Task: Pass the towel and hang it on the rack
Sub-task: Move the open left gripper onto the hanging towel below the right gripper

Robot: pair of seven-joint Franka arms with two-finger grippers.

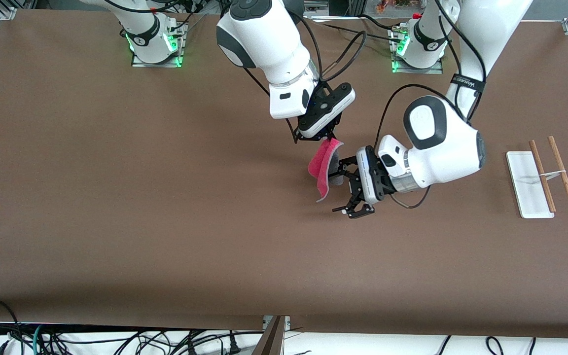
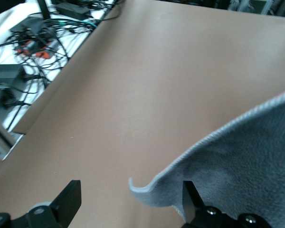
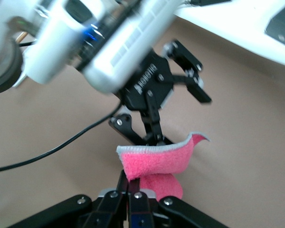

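The towel (image 1: 321, 167) hangs over the middle of the table, pink-red face toward the right arm's end and grey face toward the left gripper. My right gripper (image 1: 330, 139) is shut on its top edge from above; in the right wrist view its fingers (image 3: 133, 178) pinch the pink towel (image 3: 156, 161). My left gripper (image 1: 344, 187) is open, level with the towel's lower half. In the left wrist view (image 2: 130, 204) the grey towel corner (image 2: 242, 166) reaches in between the jaws, close to one finger (image 2: 192, 204). The rack (image 1: 528, 185) stands at the left arm's end of the table.
The rack's two wooden rods (image 1: 543, 175) run side by side over its white base. Both arm bases (image 1: 158, 47) stand along the table's edge farthest from the front camera. Cables (image 1: 42, 340) lie off the table edge nearest the camera.
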